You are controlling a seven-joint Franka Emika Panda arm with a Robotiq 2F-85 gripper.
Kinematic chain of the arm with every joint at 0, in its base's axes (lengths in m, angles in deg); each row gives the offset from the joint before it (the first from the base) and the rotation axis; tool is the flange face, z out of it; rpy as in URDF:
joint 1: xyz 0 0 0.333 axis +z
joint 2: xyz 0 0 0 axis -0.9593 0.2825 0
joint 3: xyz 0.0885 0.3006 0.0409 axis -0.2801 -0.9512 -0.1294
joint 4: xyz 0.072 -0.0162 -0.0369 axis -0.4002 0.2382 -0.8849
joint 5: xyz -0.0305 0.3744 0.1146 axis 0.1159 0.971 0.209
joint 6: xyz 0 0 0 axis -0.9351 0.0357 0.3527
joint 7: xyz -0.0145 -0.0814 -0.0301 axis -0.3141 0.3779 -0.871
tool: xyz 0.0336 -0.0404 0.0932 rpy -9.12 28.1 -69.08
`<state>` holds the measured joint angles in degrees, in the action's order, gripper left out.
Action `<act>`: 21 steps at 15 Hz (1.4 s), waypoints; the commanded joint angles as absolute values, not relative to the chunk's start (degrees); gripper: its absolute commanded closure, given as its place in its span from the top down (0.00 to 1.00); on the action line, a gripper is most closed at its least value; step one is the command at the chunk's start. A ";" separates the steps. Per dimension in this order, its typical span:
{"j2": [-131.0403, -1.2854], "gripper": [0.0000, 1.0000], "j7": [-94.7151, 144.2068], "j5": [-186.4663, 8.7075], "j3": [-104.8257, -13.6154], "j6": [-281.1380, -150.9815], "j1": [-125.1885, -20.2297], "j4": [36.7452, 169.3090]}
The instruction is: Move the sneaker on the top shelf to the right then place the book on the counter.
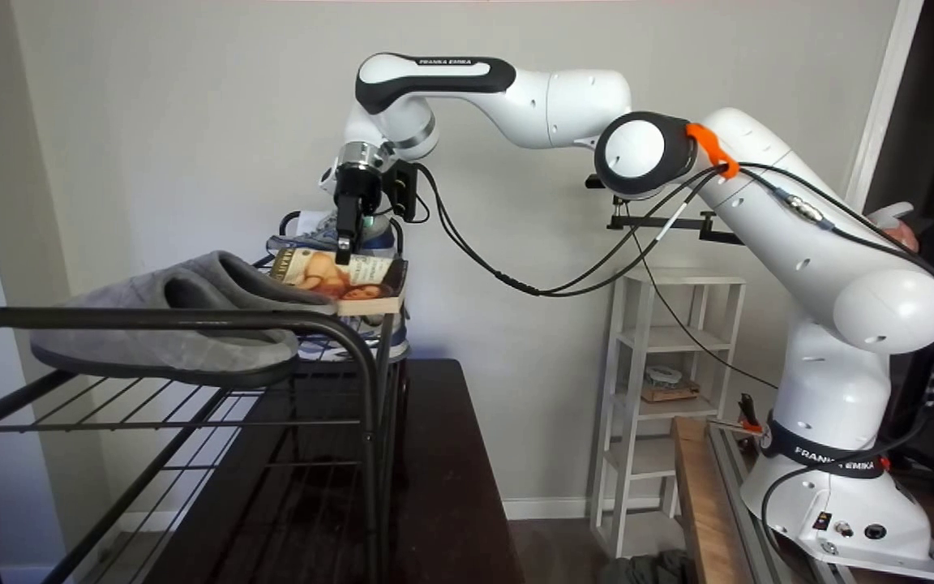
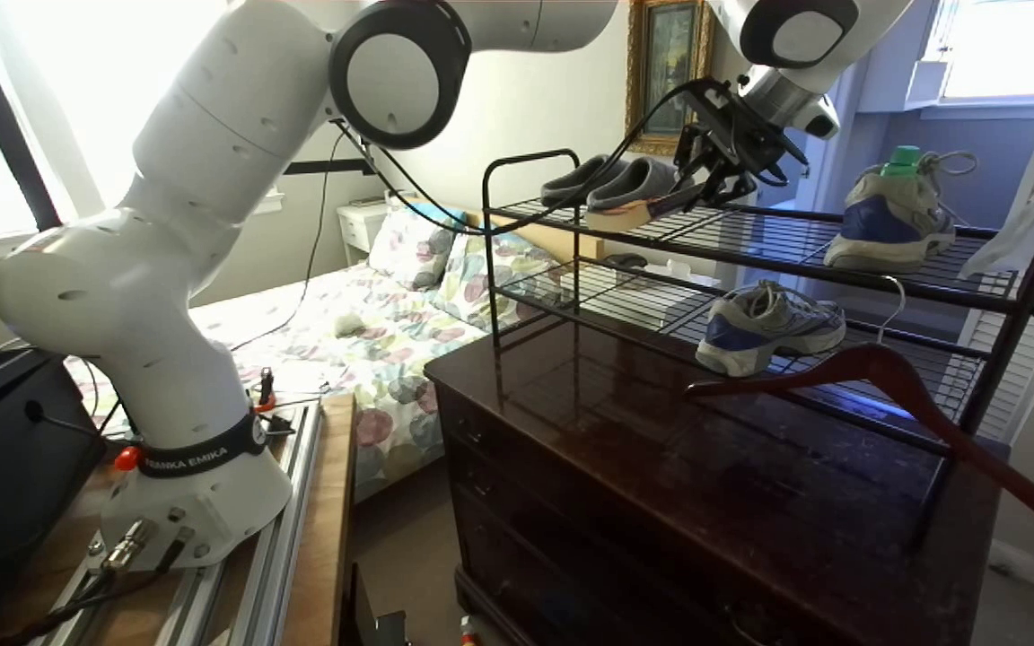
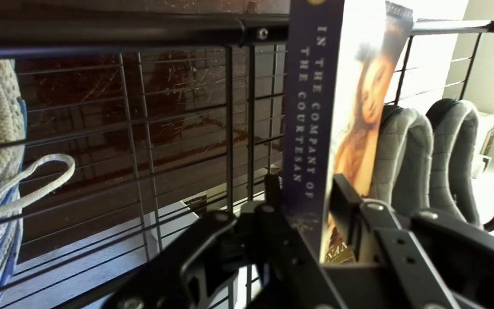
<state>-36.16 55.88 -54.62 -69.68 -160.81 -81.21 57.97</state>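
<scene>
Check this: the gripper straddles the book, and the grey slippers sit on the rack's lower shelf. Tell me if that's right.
Wrong level: both exterior views show the grey slippers sitting on the top shelf. The gripper does straddle the book.

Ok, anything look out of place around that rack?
Yes: in an exterior view, a brown hanger slants in front of the lower shelf and a green object pokes above the top-shelf sneaker, inside or behind unclear. Odd, since neither is footwear.
</scene>
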 commanded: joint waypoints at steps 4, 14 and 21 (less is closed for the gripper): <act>-33.47 0.07 52.83 -49.30 -72.52 -153.71 -83.73 53.63; -43.99 0.07 49.14 -60.03 -68.15 -129.87 -84.31 51.96; -49.11 0.07 61.12 -73.58 -72.29 -126.68 -83.44 66.72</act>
